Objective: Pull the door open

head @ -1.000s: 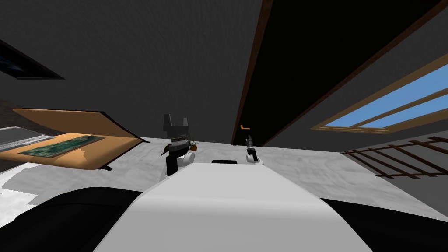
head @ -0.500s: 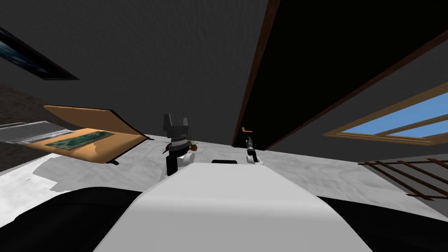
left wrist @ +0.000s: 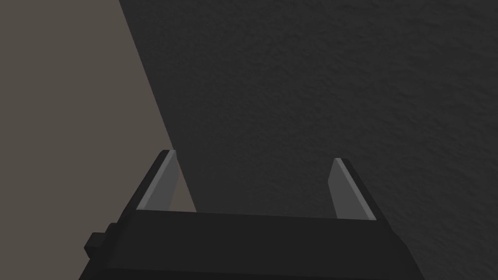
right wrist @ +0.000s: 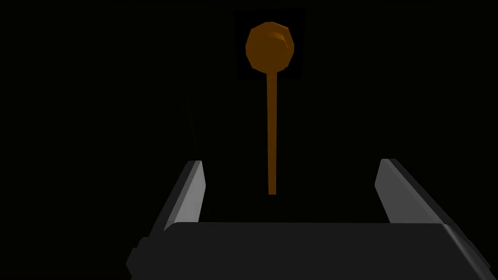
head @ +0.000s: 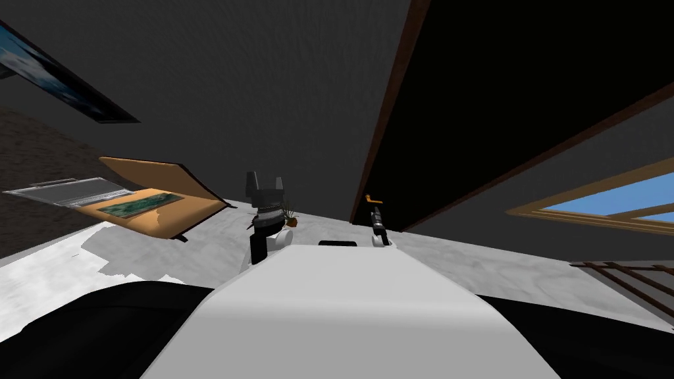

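Note:
The door (head: 500, 85) is a very dark panel in a brown frame (head: 385, 125), ahead and to my right. Its orange lever handle (head: 373, 197) sits near the frame's edge. My right gripper (head: 376, 214) points at it from just below. In the right wrist view the lever (right wrist: 271, 131) hangs from a round rose (right wrist: 270, 46), and its free end reaches between my open right gripper (right wrist: 291, 162) fingers without touching either. My left gripper (head: 264, 181) is raised before the dark wall, open and holding nothing; its wrist view shows the same open left gripper (left wrist: 254, 155).
An orange-brown board (head: 164, 201) with a green picture on it lies at the left. A small potted plant (head: 290, 220) stands by the wall's foot. A window (head: 605, 201) and a wooden lattice (head: 625, 273) are at the right. The floor (head: 461, 263) is white.
The whole head view has shifted: I have moved closer to the door, which looks larger. The handle now lies nearer my right gripper. Both arms keep their pose.

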